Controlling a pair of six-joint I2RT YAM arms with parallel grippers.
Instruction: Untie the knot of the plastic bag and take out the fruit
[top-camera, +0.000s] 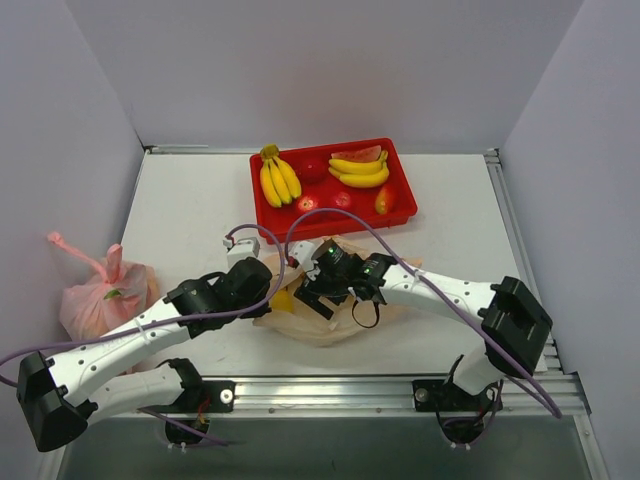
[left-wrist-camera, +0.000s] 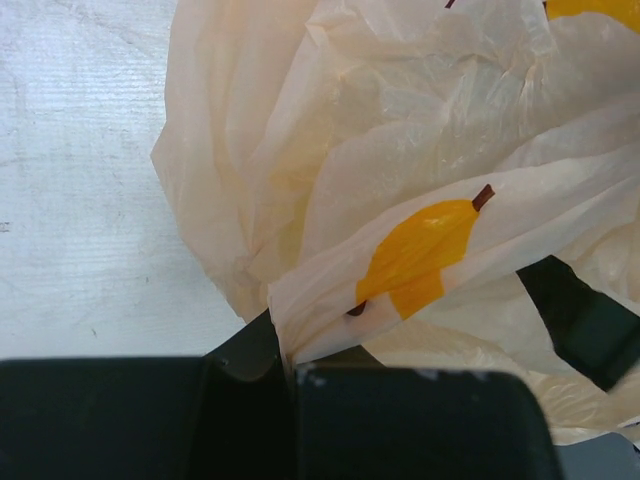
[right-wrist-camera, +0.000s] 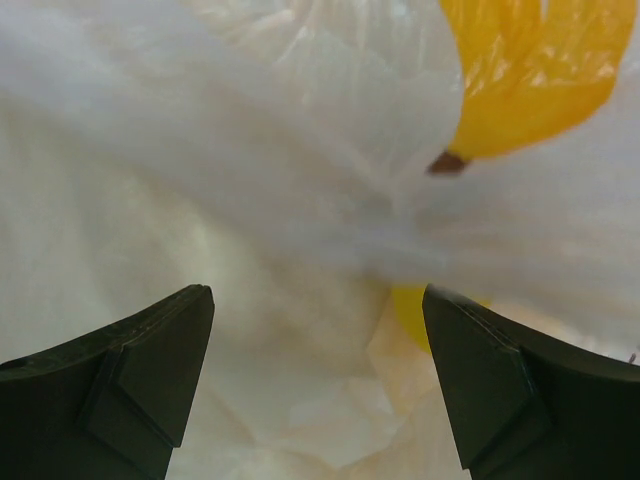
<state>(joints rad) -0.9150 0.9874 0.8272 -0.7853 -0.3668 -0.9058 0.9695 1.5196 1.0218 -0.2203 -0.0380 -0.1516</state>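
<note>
Top external view: both arms are reaching inward over the plastic bag (top-camera: 320, 325), which is lying crumpled on the tabletop (top-camera: 190, 210) on the near side of the red tray (top-camera: 403, 207).
Up close, the left pincer (left-wrist-camera: 290, 368) is pinching a fold of the bag's film between closed jaws, while the right pincer (right-wrist-camera: 315, 300) is hovering over the film with jaws spread wide. Yellow fruit (right-wrist-camera: 530, 80) is showing through it. Banana bunches (top-camera: 279, 180) are lying in the tray, and a pink bag (top-camera: 100, 295) is sitting far left.
</note>
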